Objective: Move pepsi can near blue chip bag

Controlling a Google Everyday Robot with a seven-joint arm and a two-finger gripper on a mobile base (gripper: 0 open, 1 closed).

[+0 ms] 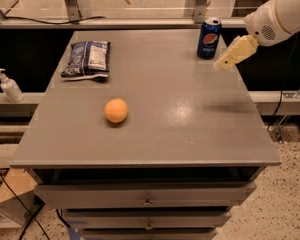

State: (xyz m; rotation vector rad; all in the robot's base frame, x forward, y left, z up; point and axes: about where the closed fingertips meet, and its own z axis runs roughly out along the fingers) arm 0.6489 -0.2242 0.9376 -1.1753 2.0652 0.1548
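Observation:
The pepsi can (209, 38) stands upright at the far right of the grey tabletop (155, 104), dark blue with a silver top and round logo. The blue chip bag (87, 59) lies flat at the far left of the table. My gripper (224, 63), with cream-coloured fingers, hangs from the white arm (277, 19) just right of the can and a little nearer to me, above the table's right edge. It holds nothing that I can see.
An orange fruit (116, 110) sits left of the table's middle. A white pump bottle (9, 85) stands on a ledge at the left. Drawers (147, 196) lie below the front edge. A metal frame and glass (140, 4) run behind the table.

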